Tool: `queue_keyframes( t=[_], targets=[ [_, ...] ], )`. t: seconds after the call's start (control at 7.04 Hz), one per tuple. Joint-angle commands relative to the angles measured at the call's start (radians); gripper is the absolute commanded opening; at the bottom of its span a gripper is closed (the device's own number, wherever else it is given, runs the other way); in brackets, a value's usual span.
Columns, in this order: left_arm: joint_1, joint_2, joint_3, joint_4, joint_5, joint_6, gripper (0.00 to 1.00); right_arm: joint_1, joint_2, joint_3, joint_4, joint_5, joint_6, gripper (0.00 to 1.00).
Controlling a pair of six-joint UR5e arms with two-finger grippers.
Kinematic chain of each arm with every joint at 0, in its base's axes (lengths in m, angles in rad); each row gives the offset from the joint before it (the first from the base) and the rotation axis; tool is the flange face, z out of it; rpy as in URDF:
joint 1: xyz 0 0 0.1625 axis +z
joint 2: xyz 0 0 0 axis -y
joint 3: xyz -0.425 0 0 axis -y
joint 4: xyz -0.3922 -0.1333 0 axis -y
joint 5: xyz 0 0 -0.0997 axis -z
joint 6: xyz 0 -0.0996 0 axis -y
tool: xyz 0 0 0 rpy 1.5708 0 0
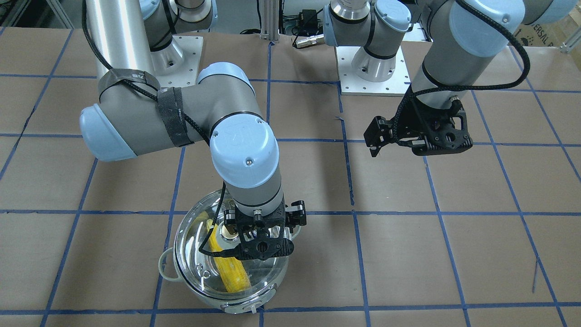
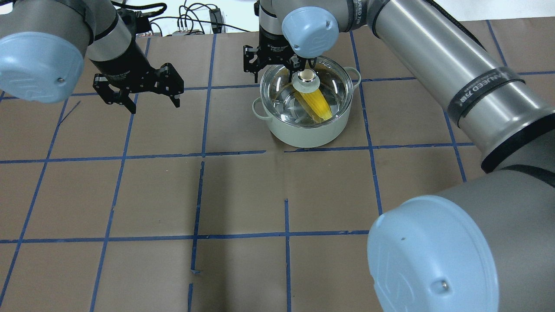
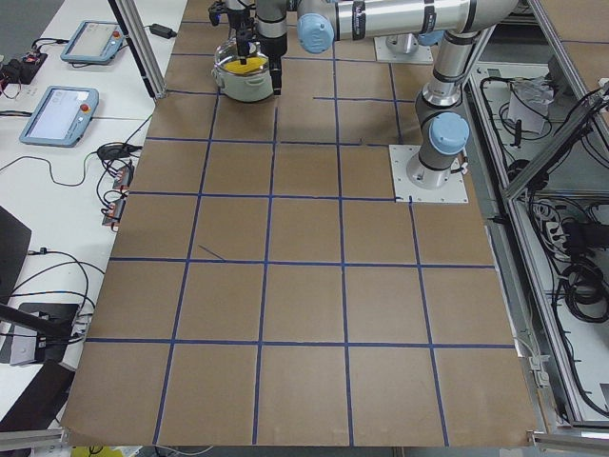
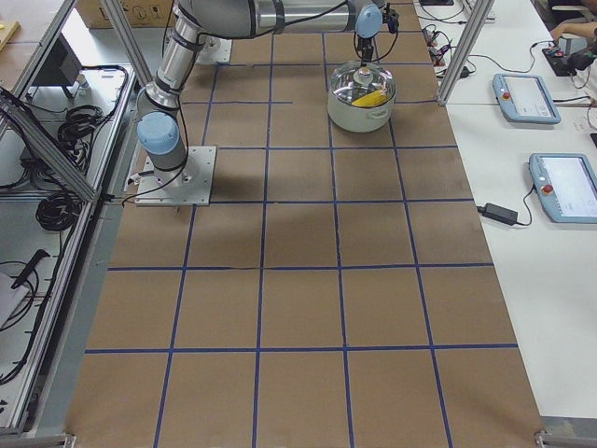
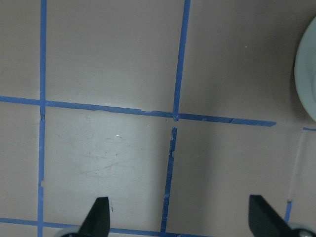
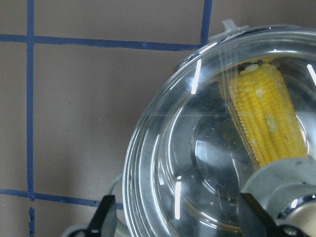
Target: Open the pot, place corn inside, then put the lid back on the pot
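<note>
The silver-white pot (image 2: 303,130) stands on the table, and also shows in the front view (image 1: 245,304). The clear glass lid (image 2: 334,80) lies on it, with its metallic knob (image 2: 306,77) in the middle. The yellow corn (image 2: 318,104) lies inside the pot under the glass, and shows in the right wrist view (image 6: 266,118). My right gripper (image 2: 277,71) hovers over the lid's far side, open, and holds nothing. In the right wrist view (image 6: 180,222) the knob (image 6: 289,197) sits by one finger. My left gripper (image 2: 151,102) is open and empty over bare table, left of the pot.
The table is brown paper with blue tape grid lines. The pot's rim (image 5: 308,74) shows at the right edge of the left wrist view. The arm base plates (image 1: 376,68) are at the robot's side of the table. Tablets and cables lie on the side benches (image 3: 57,114).
</note>
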Motion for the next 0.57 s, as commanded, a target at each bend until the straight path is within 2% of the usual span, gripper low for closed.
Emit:
queue_keyframes(
  t=[0.0, 0.43],
  targets=[
    [0.0, 0.0, 0.0, 0.0, 0.0, 0.0, 1.0, -0.001, 0.001, 0.001, 0.0, -0.045, -0.05, 0.88],
    [0.0, 0.0, 0.002, 0.0, 0.0, 0.0, 1.0, 0.002, 0.001, 0.003, 0.002, -0.059, -0.058, 0.88]
  ],
)
